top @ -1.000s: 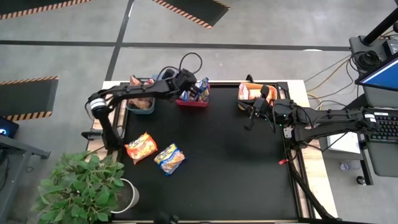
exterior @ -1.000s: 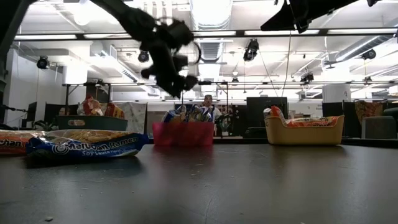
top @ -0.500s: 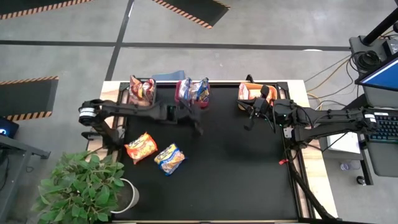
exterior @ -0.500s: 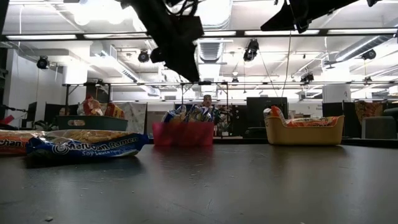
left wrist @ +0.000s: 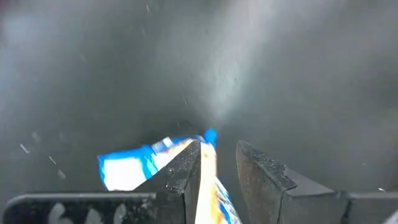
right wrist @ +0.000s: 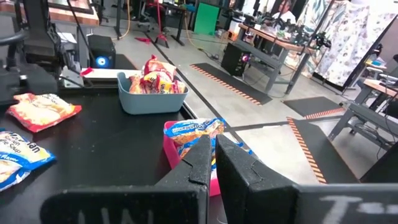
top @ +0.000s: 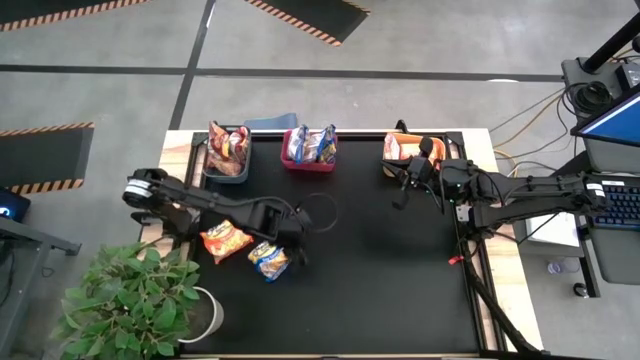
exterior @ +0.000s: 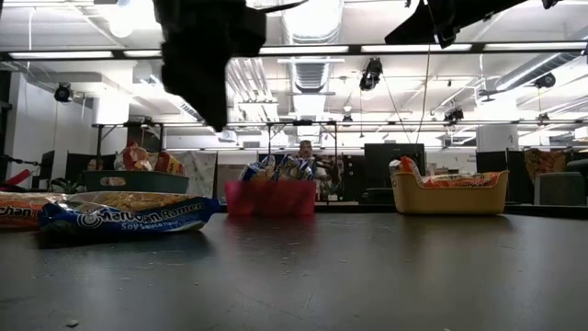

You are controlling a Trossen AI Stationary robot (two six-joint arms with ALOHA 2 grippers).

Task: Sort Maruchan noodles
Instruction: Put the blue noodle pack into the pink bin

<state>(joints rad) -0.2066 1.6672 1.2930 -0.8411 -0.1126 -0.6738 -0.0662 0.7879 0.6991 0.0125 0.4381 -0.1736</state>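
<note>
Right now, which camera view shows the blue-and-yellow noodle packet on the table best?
The low view: the blue-and-yellow packet lies unobstructed, print readable. In the high view the left gripper overlaps it; the left wrist view shows one end; the right wrist view catches an edge.

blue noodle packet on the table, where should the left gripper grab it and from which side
Probably from straight above, pinching the short end nearest the left gripper. The blue noodle packet lies flat on the table, so only its crinkly edges offer anything to pinch, and the open fingers already hang over that end.

One camera looks straight down on the whole black bench [top: 400, 280], another sits level at its surface facing the room, each wrist camera peers close past its own claw, and all share the blue noodle packet [top: 269, 259].
</note>
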